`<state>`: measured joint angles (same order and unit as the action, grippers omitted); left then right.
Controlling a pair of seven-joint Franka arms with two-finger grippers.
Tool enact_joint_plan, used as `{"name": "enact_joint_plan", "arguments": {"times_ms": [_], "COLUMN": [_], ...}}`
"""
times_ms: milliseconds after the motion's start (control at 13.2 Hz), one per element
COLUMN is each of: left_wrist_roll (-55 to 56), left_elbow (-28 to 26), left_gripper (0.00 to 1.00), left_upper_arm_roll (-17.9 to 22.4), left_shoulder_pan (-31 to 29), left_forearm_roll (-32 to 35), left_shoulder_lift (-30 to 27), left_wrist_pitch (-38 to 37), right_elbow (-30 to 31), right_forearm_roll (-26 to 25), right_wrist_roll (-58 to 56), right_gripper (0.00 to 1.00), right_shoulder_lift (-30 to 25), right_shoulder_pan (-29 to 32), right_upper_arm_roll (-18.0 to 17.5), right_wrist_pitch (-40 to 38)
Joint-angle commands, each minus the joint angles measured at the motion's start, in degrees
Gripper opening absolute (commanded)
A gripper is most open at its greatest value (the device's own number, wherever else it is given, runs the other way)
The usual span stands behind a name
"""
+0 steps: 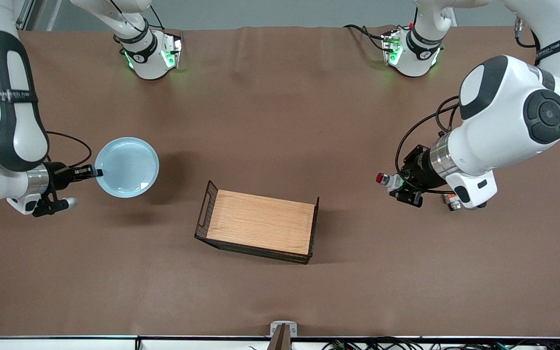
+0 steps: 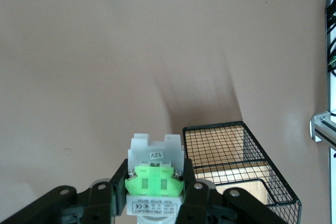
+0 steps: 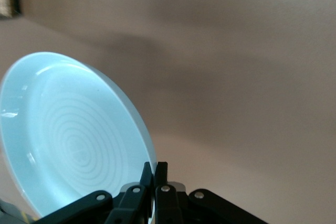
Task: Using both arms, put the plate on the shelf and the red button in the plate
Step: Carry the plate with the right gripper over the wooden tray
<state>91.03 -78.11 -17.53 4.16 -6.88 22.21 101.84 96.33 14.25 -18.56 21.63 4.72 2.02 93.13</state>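
Observation:
The pale blue plate [image 1: 127, 166] hangs above the table toward the right arm's end, casting a shadow on the cloth. My right gripper [image 1: 96, 172] is shut on its rim; in the right wrist view the two fingers pinch the edge of the plate [image 3: 68, 135] at my right gripper [image 3: 155, 170]. My left gripper [image 1: 395, 185] holds the red button [image 1: 386, 179] off the table toward the left arm's end, its red cap pointing toward the tray. In the left wrist view the red button [image 2: 154, 177] shows its green block clamped in my left gripper [image 2: 155, 174].
A wooden-floored tray with black mesh walls [image 1: 259, 222] lies in the middle of the table; its mesh end [image 2: 236, 156] shows in the left wrist view. A small white part with an orange block [image 1: 452, 201] is fixed to the left arm. Brown cloth covers the table.

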Motion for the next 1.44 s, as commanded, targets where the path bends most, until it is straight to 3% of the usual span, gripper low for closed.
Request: {"name": "enact_joint_plan", "arguments": {"times_ms": [0,227,453,831,1057,1360], "left_wrist_roll": [-1.29,-1.29,-1.29,-1.29,-1.29,-1.29], "left_elbow": [1.21,1.21,1.21,1.21,1.21,1.21], "left_gripper": [0.00,0.00,0.00,0.00,0.00,0.00], "left_upper_arm_roll": [-0.05,-0.05,-0.05,-0.05,-0.05,-0.05], "left_shoulder_pan": [-0.03,0.06,0.14,0.06,0.06,0.14], "left_forearm_roll": [-0.15,-0.15,-0.15,-0.15,-0.15,-0.24], "left_shoulder_lift": [0.38,0.38,0.47,0.56,0.56,0.56], "left_wrist_pitch": [-0.85,-0.85,-0.85,-0.85,-0.85,-0.85], "right_elbow": [0.52,0.52,0.61,0.70,0.43,1.05], "right_forearm_roll": [5.16,10.01,10.54,16.42,21.25,21.61], "right_wrist_roll": [10.00,18.72,23.20,36.37,45.18,50.89], "right_gripper": [0.00,0.00,0.00,0.00,0.00,0.00], "right_shoulder_lift": [-3.34,-5.80,-8.52,-11.51,-11.69,-12.05], "right_shoulder_pan": [-2.69,-7.25,-9.98,-18.32,-23.07,-30.54], "right_upper_arm_roll": [1.05,6.14,8.43,13.09,14.58,16.17], "right_wrist_pitch": [-2.94,-6.28,-8.92,-9.19,-7.53,1.24]}}
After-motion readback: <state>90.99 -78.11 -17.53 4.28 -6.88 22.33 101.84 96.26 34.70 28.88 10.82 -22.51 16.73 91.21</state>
